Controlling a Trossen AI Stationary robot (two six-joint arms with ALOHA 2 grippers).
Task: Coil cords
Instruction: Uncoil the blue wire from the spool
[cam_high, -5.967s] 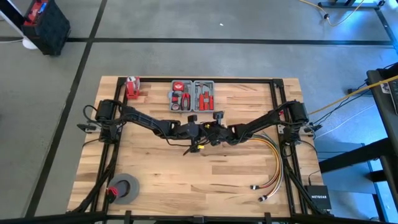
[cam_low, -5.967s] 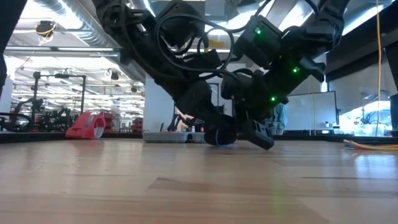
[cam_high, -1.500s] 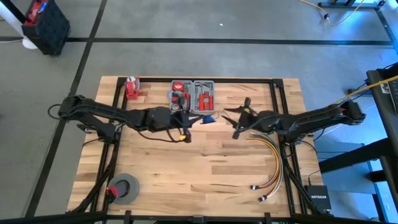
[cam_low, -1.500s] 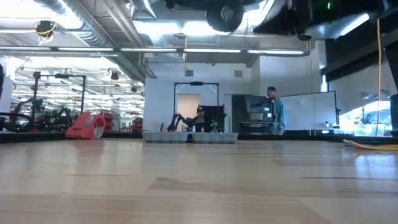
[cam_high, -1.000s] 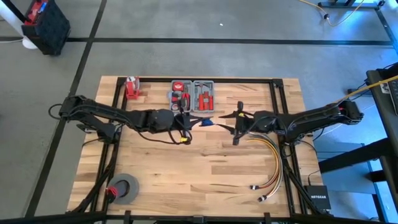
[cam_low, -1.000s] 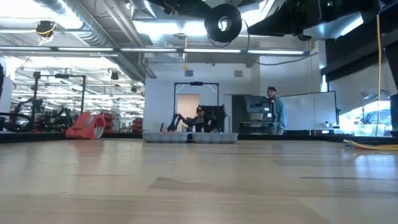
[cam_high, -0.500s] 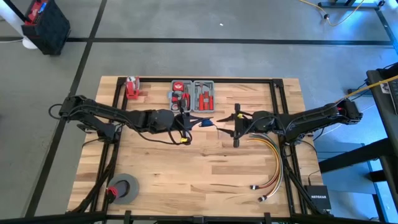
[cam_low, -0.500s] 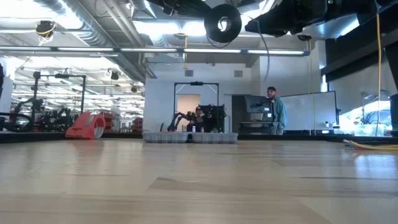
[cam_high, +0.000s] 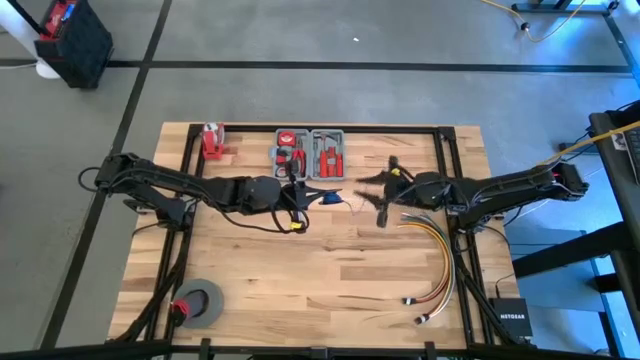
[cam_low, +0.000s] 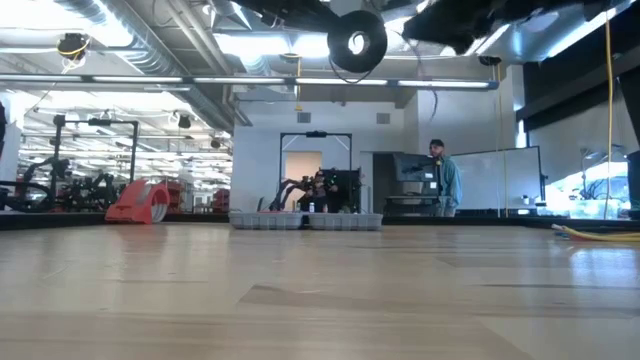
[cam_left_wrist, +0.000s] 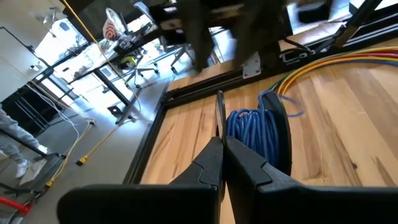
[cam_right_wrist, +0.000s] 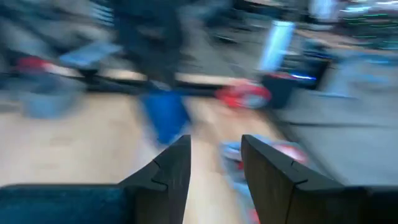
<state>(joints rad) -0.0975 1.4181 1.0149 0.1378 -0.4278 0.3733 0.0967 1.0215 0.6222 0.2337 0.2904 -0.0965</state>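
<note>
The blue cord (cam_left_wrist: 252, 130) is wound into a coil on a black ring-shaped reel (cam_low: 357, 42). It hangs high above the table's middle (cam_high: 331, 197). My left gripper (cam_high: 312, 192) reaches in from the table's left and is shut on the reel. My right gripper (cam_high: 385, 190) is just to the right of the coil, open and blurred. In the right wrist view nothing shows between its fingers (cam_right_wrist: 216, 158), and the coil is a blue smear (cam_right_wrist: 165, 115) ahead of them. My left gripper pinches a thin black flange (cam_left_wrist: 219, 112) on one side of the reel between its two shut fingers (cam_left_wrist: 211, 158). The fingers come level from the table's left. The coil is lifted clear of the table and stands on edge beyond the fingertips.
An open grey tool case (cam_high: 310, 153) with red tools lies at the far middle, and a red object (cam_high: 212, 140) at the far left. A grey tape roll (cam_high: 200, 303) sits near left. Yellow, orange and red cables (cam_high: 443, 255) curve along the right side. A person (cam_low: 442, 180) stands in the room behind.
My right gripper has swung a little toward the table's far and right edges, away from the coil, and is blurred by motion now. My left gripper and the coil have risen well up from the table.
</note>
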